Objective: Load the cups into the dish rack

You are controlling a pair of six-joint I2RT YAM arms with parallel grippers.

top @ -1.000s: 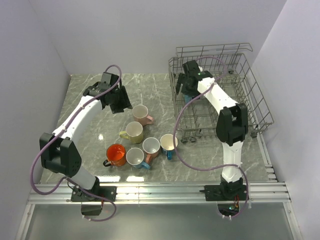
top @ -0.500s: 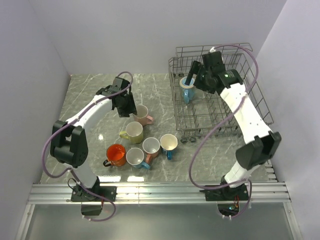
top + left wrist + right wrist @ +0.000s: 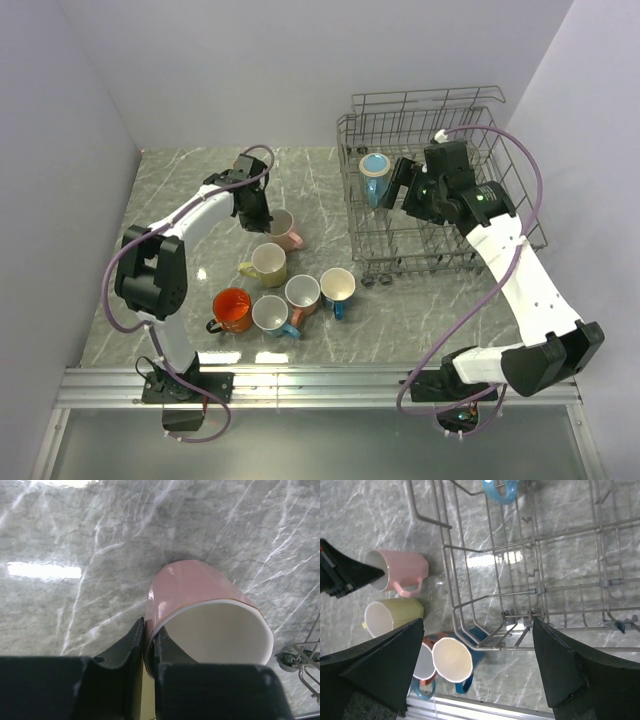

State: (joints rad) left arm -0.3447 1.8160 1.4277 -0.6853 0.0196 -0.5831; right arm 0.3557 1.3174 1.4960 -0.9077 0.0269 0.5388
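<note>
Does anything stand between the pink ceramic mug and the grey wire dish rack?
Nothing visible does: bare marble table lies between the pink ceramic mug and the grey wire dish rack. Only the rack's own tall side must be cleared.

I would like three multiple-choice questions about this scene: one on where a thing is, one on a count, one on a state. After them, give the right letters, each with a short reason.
1. The pink cup is
A. on the table, left of the dish rack
B. inside the rack
C. stacked on another cup

2. How many cups stand on the table, outside the rack?
A. four
B. six
C. eight

3. The right gripper has its jaws
A. wide open, holding nothing
B. shut on a cup
C. shut on a rack wire

Answers:
1 A: the top view shows it on the marble, beside the rack.
2 B: six are grouped on the table, and a seventh, the light blue cup, sits in the rack.
3 A: the right wrist view shows both fingers far apart, gripping nothing.
</note>
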